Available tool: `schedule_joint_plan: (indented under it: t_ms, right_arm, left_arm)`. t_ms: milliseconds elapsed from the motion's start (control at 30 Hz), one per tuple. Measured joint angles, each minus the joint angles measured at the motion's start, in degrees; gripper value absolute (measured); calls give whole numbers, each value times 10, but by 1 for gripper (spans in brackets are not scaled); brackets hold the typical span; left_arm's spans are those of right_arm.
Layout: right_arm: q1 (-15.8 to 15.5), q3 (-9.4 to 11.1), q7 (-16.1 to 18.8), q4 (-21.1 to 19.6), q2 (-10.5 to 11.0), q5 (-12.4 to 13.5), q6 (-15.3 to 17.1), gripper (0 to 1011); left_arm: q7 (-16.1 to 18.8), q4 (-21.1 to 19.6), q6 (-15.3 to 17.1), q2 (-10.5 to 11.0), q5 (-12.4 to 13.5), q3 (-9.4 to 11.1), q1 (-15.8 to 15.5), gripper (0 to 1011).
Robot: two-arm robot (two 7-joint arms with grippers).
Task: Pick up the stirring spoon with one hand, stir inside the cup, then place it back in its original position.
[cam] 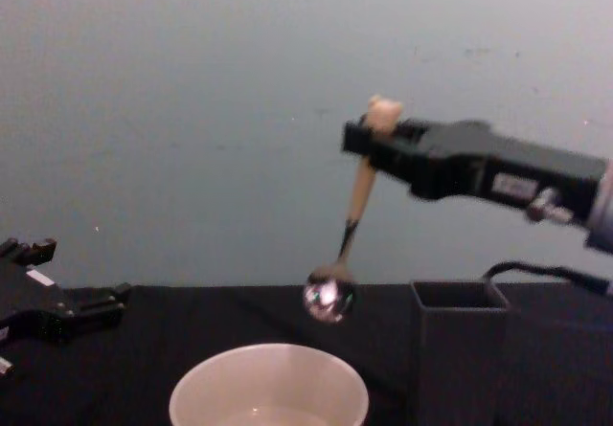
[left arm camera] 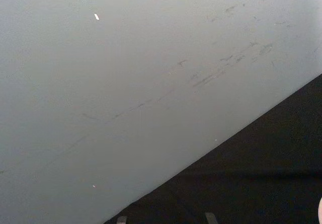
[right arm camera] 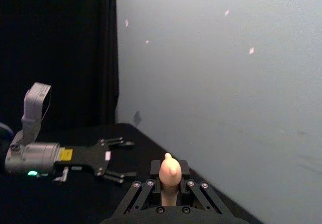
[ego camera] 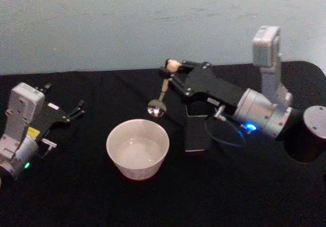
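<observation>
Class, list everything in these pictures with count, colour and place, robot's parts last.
Slender bear-headed stirring spoon with metal stem: one, beige and dark, held in the air behind the cup.
Wide round cream-white cup: one, cream-white, table's front centre.
Dark grey square-sided holder: one, dark grey, right of the cup.
Cloth-covered table: one, black, underneath everything.
Wall: one, pale grey, behind.
Left gripper: one, black, open, table's left.
Right gripper: one, black, shut on the spoon's handle.

A pale grey wall (left arm camera: 126,83) (faintly scuffed) meets the black counter (left arm camera: 261,178) toward five o'clock; the left hand (left arm camera: 165,219) edges in at six.
</observation>
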Motion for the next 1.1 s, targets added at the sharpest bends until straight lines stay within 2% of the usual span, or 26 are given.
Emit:
schedule_joint_plan:
  t_ms: [433,800,1100]
  right_arm:
    - [27,-50,33,76,-36,-39,-25,188]
    - [44,-70,51,128,-61,-64,-61,188]
    - [56,-78,62,166,-77,-78,-74,188]
  left_arm:
    - [0,0,0,0,0,0,0,1001]
    - [0,0,0,0,0,0,0,1001]
    - [0,0,0,0,0,0,0,1001]
